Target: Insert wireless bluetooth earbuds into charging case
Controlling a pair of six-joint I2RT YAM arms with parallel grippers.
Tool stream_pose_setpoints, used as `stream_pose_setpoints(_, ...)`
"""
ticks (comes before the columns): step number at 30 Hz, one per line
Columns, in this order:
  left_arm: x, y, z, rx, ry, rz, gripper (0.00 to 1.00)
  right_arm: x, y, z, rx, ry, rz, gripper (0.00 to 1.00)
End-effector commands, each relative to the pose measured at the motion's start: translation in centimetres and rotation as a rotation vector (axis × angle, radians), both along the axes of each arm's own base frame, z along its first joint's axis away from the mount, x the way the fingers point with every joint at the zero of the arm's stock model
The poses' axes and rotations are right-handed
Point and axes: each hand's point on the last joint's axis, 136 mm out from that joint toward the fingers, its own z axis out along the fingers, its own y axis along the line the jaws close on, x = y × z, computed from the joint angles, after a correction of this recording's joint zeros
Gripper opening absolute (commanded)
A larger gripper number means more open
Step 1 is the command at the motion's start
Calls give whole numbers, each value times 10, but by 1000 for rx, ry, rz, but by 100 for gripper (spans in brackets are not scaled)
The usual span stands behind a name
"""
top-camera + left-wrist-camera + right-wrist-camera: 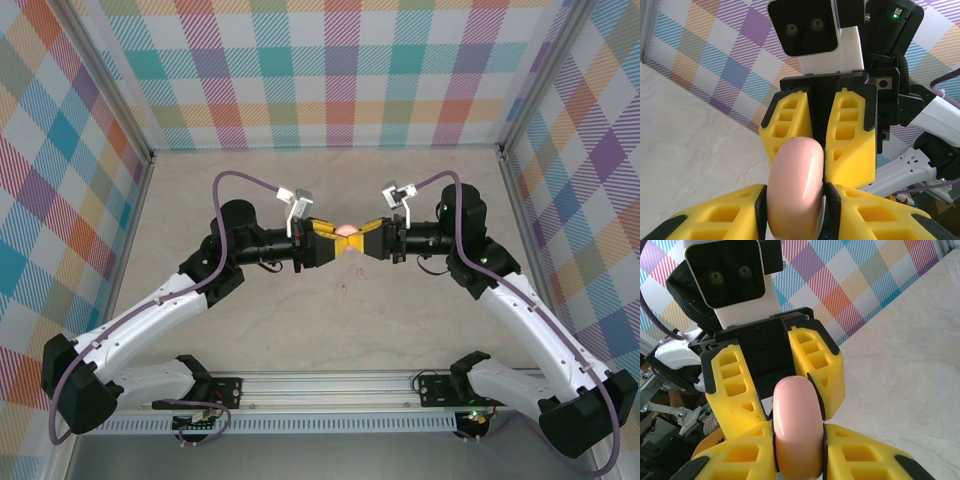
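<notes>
Pink case [345,231] held by right pincer [359,243].

At the bottom of the frame the left gripper [796,212] has its yellow fingers [725,215] part open around a pale pink rounded case [794,180]. At centre the right gripper [816,142] flanks the case's upper end. Marbled table [685,150] at left, plaid wall [715,45] above
</notes>
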Motion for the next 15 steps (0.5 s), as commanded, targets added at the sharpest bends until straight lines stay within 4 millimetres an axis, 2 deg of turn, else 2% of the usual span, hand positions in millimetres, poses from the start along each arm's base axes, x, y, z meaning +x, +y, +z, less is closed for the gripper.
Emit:
stream_pose_setpoints(1, -13, -2, 12, -12, -40, -53, 38, -5, -2, 20, 19, -84, -9, 19)
stream_pose_setpoints(4, -13, -2, 10, -5, -34, -53, 43, -6, -3, 22, 23, -89, -11, 18)
stream_pose_setpoints(15, -16, -5, 15, -34, -36, -80, 44, -13, -2, 22, 32, -76, 36, 20)
